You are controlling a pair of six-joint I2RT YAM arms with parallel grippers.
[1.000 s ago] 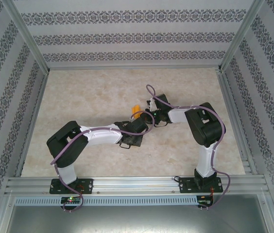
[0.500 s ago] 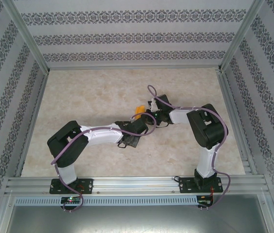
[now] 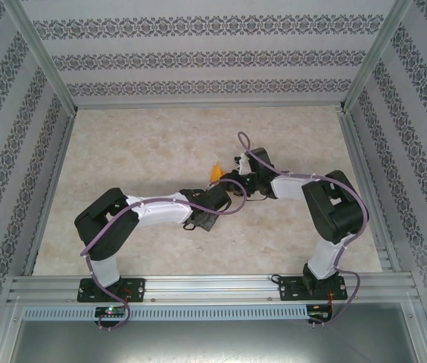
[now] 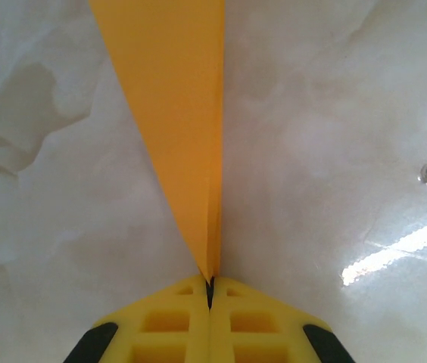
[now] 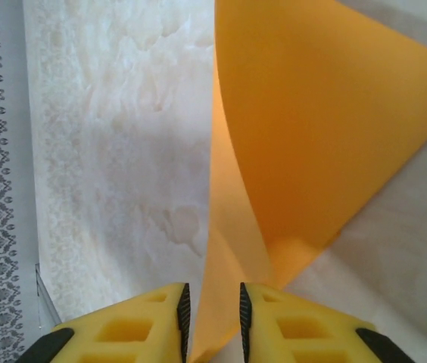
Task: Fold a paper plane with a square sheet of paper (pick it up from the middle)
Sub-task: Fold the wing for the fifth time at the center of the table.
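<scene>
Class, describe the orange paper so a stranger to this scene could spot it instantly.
Start at the pale marbled table inside the patterned walls. Near its middle the left arm and right arm meet. Pinched in the left claw is the orange paper: thin, bright and pointed, unlike the monochrome arms.

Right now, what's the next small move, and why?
Probably back the right claw off the orange paper: its jaws stand apart around the sheet, while the left claw is shut on the paper's tapered end, so the hold looks secure.
</scene>
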